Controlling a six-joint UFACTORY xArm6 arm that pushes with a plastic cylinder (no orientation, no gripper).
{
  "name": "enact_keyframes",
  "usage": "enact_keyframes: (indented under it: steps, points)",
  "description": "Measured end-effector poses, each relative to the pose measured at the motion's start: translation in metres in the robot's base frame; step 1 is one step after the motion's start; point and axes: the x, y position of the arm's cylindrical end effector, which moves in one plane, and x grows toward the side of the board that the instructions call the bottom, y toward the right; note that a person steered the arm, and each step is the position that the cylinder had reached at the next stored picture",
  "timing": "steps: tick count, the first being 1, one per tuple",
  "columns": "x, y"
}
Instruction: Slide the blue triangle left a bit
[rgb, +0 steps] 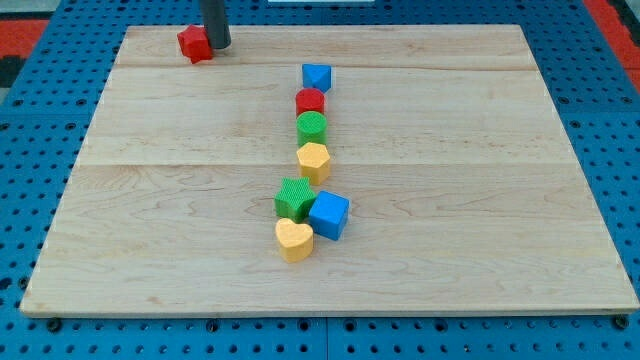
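The blue triangle (316, 76) lies near the view's top centre, at the head of a column of blocks. Just below it, touching in a line, are a red round block (310, 101), a green round block (312, 126) and a yellow block (313, 160). My tip (218, 46) is at the view's top left, far to the left of the blue triangle, and rests against the right side of a small red block (194, 44).
Lower down, a green star-shaped block (294, 198), a blue cube (329, 215) and a yellow heart (294, 240) sit bunched together. The wooden board (480, 200) lies on a blue pegboard surface (30, 150).
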Motion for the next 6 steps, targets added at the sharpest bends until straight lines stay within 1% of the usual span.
enact_keyframes:
  steps: [1,2,3,4,5,6]
  points:
    - [0.0,-0.025]
    - [0.004,-0.014]
    - [0.005,0.092]
    - [0.026,0.176]
    - [0.07,0.197]
    - [0.073,0.165]
